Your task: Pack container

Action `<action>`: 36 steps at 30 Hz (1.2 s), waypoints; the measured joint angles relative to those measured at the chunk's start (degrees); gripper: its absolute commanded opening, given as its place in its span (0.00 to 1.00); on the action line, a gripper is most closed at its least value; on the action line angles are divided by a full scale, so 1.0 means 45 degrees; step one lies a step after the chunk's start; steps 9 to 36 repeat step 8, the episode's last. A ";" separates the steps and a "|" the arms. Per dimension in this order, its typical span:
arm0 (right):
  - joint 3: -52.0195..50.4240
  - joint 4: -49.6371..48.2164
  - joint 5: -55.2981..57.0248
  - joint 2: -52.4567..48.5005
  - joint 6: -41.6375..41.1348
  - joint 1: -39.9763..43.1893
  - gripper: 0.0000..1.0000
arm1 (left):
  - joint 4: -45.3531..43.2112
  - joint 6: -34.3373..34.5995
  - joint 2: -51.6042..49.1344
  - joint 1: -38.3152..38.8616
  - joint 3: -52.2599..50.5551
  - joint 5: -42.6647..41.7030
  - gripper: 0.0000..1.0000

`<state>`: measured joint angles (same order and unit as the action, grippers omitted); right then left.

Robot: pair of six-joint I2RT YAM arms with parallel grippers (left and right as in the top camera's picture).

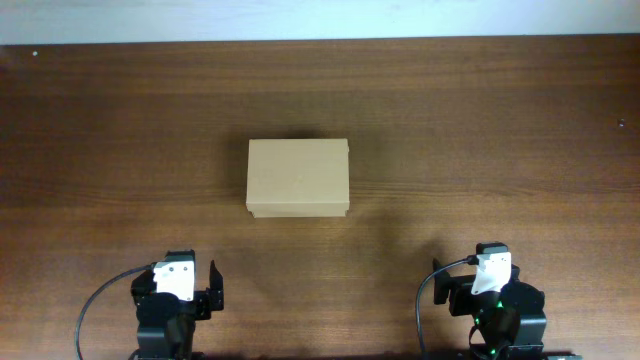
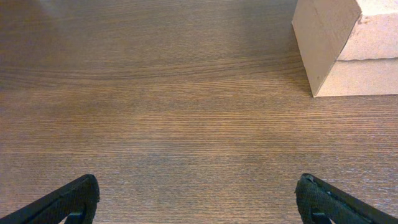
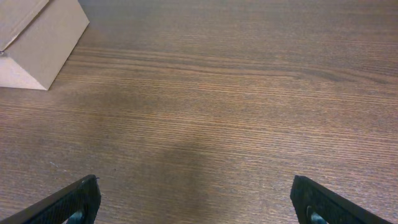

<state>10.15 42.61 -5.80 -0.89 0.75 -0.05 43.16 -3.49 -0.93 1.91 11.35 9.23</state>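
The cardboard box [image 1: 298,178] sits near the middle of the brown wooden table [image 1: 500,120], its flap lid down and its long side running left to right. Nothing touches it.

Both arms are at the near edge of the table, well apart from the box, one on each side of it.

The left tool [image 2: 198,190] is spread wide with only bare wood between its dark fingers. A corner of the box shows at the upper right of its wrist view.

The right tool [image 3: 194,186] is likewise wide open and empty, with the box at the upper left of its view.
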 measured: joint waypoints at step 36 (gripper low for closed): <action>0.0000 0.0000 0.0000 0.0000 -0.0024 0.0000 0.99 | 0.0000 0.0000 0.0000 0.0000 0.0000 0.0000 1.00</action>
